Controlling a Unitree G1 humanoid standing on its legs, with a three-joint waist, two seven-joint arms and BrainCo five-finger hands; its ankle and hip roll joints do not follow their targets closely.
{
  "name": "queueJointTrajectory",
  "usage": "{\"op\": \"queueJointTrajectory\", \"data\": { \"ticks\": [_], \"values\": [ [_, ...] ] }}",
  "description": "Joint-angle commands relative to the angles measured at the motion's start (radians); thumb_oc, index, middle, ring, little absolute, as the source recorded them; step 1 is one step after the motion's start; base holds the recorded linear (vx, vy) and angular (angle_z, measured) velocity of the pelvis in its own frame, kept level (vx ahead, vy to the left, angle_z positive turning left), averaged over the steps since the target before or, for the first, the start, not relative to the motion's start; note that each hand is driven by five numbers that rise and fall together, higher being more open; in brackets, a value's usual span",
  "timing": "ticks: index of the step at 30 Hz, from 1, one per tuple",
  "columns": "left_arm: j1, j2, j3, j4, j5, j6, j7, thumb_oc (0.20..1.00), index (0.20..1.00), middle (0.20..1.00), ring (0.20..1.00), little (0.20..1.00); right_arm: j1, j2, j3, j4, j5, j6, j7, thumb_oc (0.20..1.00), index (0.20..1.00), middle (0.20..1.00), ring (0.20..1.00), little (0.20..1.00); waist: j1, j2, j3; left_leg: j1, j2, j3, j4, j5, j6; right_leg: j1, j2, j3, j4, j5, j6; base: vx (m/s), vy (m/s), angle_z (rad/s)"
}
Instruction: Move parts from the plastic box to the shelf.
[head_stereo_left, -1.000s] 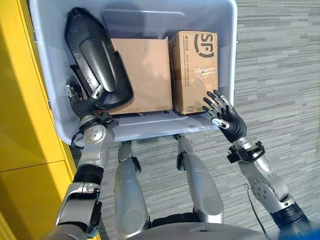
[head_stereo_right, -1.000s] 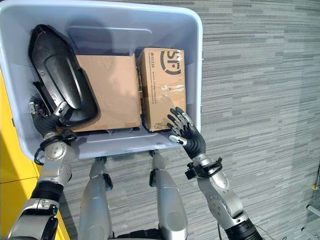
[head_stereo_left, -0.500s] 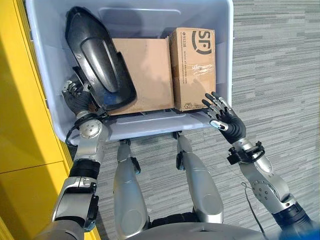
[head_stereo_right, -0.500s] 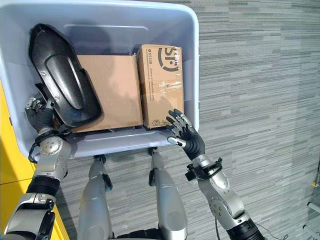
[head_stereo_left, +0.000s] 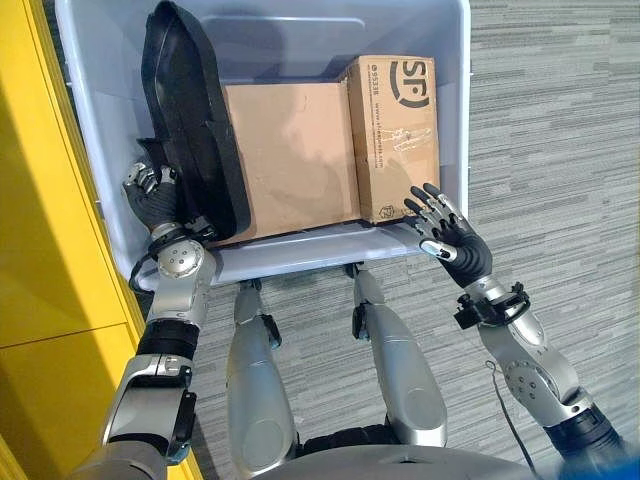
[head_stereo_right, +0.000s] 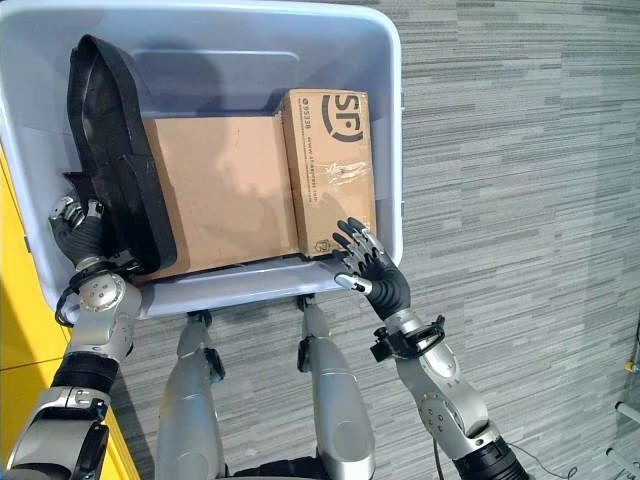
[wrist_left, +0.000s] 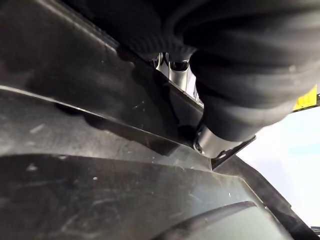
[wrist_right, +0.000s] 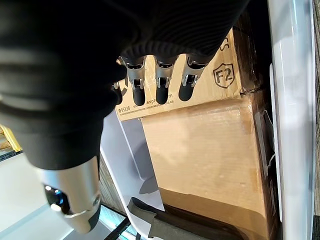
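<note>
While left hand (head_stereo_left: 150, 192) grips it, long black part (head_stereo_left: 190, 120) stands on edge in plastic box (head_stereo_left: 455, 120)

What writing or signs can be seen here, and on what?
Narrow carton, top: a large round black logo with a short number beside it.
Same top, along its length: a line of fine print, too small to read.
Its end by the right hand: a small shield mark and blurred fine print.
Wide carton, black part, box: no print seen.

Logo and number print on cardboard box (head_stereo_left: 392, 130)
</note>
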Motion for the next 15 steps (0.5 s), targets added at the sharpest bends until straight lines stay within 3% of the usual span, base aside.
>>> {"op": "queueJointTrajectory", "data": {
  "ticks": [1, 9, 15],
  "values": [
    [0.006, 0.027, 0.015, -0.042, 0.036, -0.031, -0.012, 0.200, 0.200, 0.200, 0.200, 0.200, -0.002, -0.026, -0.046, -0.054, 0.024, -0.033, 0.014, 1.000, 1.000, 1.000, 1.000, 1.000, 0.015, -0.065, -0.009, 0.007, 0.030, -0.019, 0.063, -0.034, -0.023, 0.063, -0.100, -0.039, 0.014, -0.036, 0.097, 0.00, 0.000, 0.00],
    [0.094, 0.028, 0.051, -0.175, 0.107, -0.036, -0.011, 0.200, 0.200, 0.200, 0.200, 0.200, 0.001, -0.021, -0.066, -0.051, 0.028, -0.034, 0.017, 1.000, 1.000, 1.000, 1.000, 1.000, 0.031, -0.045, -0.022, 0.026, 0.025, -0.021, 0.059, -0.037, -0.021, 0.078, -0.104, -0.040, 0.017, -0.044, 0.096, 0.00, 0.002, 0.00],
    [0.194, 0.037, 0.120, -0.318, 0.159, -0.054, -0.021, 0.200, 0.200, 0.200, 0.200, 0.200, -0.005, -0.023, -0.093, -0.035, 0.029, -0.027, 0.024, 1.000, 1.000, 1.000, 1.000, 1.000, 0.059, -0.010, -0.045, 0.065, 0.020, -0.019, 0.043, -0.039, -0.021, 0.108, -0.111, -0.046, 0.021, -0.057, 0.096, 0.01, 0.009, -0.04]
  ]
}}
